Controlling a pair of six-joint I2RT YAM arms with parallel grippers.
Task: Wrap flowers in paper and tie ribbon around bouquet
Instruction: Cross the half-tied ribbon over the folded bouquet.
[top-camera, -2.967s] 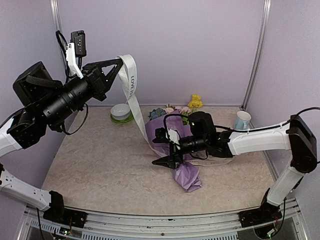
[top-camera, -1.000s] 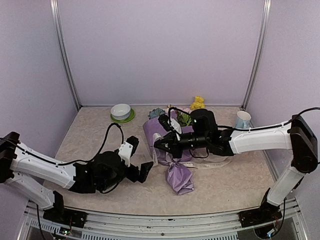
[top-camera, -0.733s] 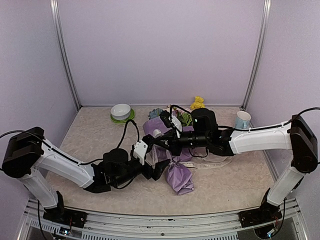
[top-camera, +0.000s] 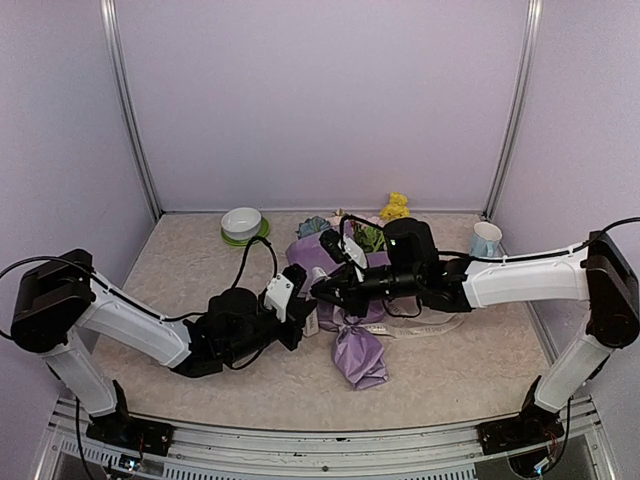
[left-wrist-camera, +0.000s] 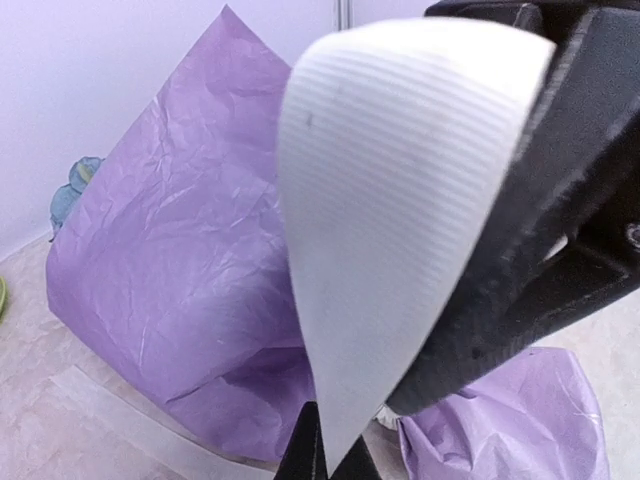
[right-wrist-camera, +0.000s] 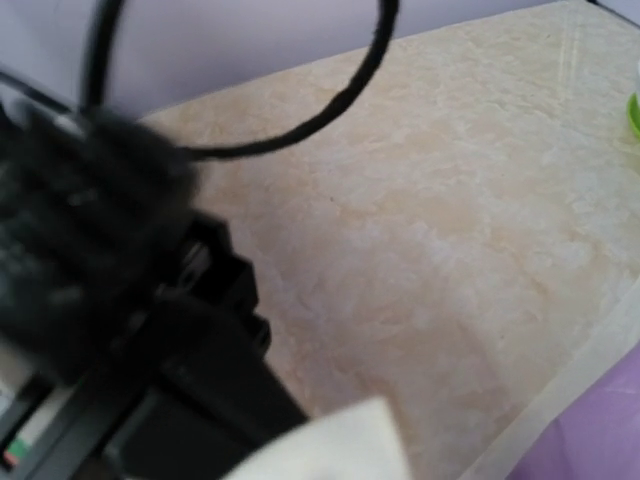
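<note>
The marbled desk (top-camera: 200, 270) carries the bouquet (top-camera: 357, 355) at centre: a crinkled lilac paper (left-wrist-camera: 170, 260) cone, with flowers (top-camera: 395, 207) at its 12 o'clock end. Both arms reach low to its 9 o'clock side. The left hand (left-wrist-camera: 328, 462) and right hand (top-camera: 322, 290) each clamp the ribbed white ribbon (left-wrist-camera: 390, 200). A white bowl (top-camera: 241, 222) sits at 11 o'clock.

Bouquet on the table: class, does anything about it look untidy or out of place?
The bouquet lies on its side, narrow end crumpled. The ribbon is not tied: the left gripper pinches one fold, and a length trails loose on the table.
</note>
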